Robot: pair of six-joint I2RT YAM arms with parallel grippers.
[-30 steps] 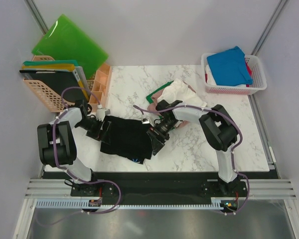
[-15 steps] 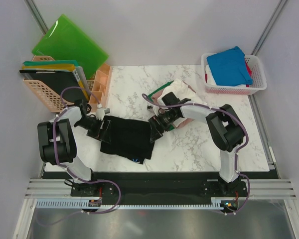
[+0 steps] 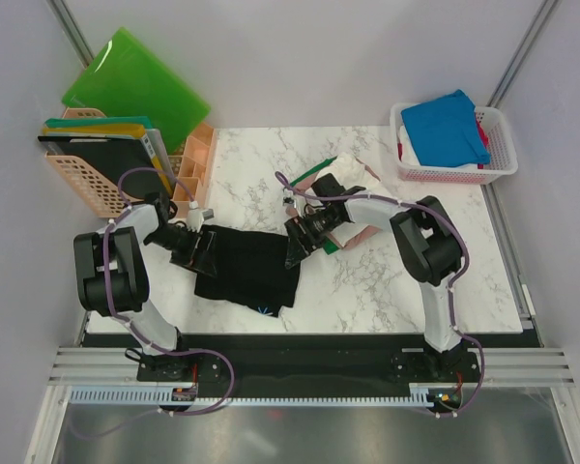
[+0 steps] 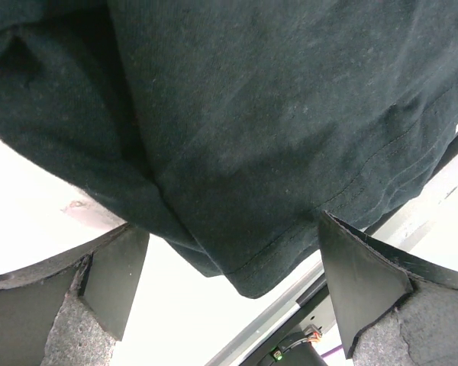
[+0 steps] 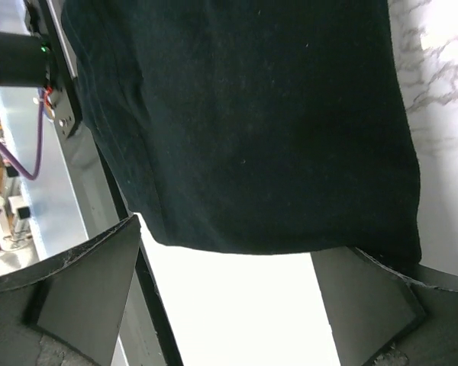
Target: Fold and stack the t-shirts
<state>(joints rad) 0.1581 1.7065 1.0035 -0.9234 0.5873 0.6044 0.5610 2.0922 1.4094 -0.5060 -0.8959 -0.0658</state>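
Note:
A black t-shirt lies partly folded on the marble table. My left gripper stands open at its left edge; in the left wrist view a hemmed corner of the black t-shirt lies between the fingers. At the shirt's right edge my right gripper is open too, the black t-shirt just ahead of its fingers. Behind the right arm is a heap of white t-shirt, with pink and green cloth under it. A blue t-shirt tops the basket.
Green plastic boards lean on the back left wall. A peach crate holding flat folders and a small divided tray stand at the table's left. The white basket sits at the back right corner.
My right gripper has moved back and slightly left along the black shirt's right edge. My left gripper has stayed at the shirt's left edge. Both stay open.

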